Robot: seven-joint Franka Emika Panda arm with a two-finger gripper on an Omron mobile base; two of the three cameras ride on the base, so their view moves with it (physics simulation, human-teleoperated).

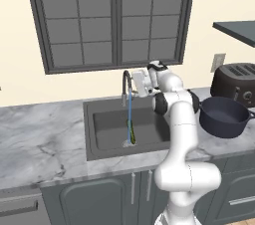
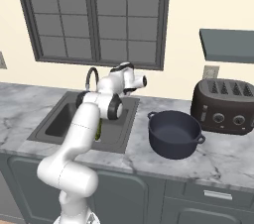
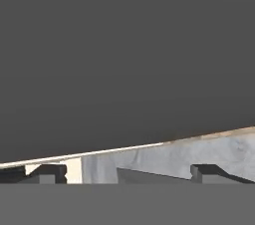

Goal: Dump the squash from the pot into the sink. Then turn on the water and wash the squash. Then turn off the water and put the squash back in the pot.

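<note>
Two finger tips of the gripper (image 3: 127, 171) stand wide apart, empty, beside the faucet (image 1: 126, 82). Water runs onto the squash (image 1: 132, 134) in the sink (image 1: 99, 124); the pot (image 1: 222, 115) waits empty. A clumsy swipe could miss the faucet handle, leaving water running.

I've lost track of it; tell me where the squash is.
The squash lies in the sink in the left base view, under the faucet's running stream, beside the drain.
</note>
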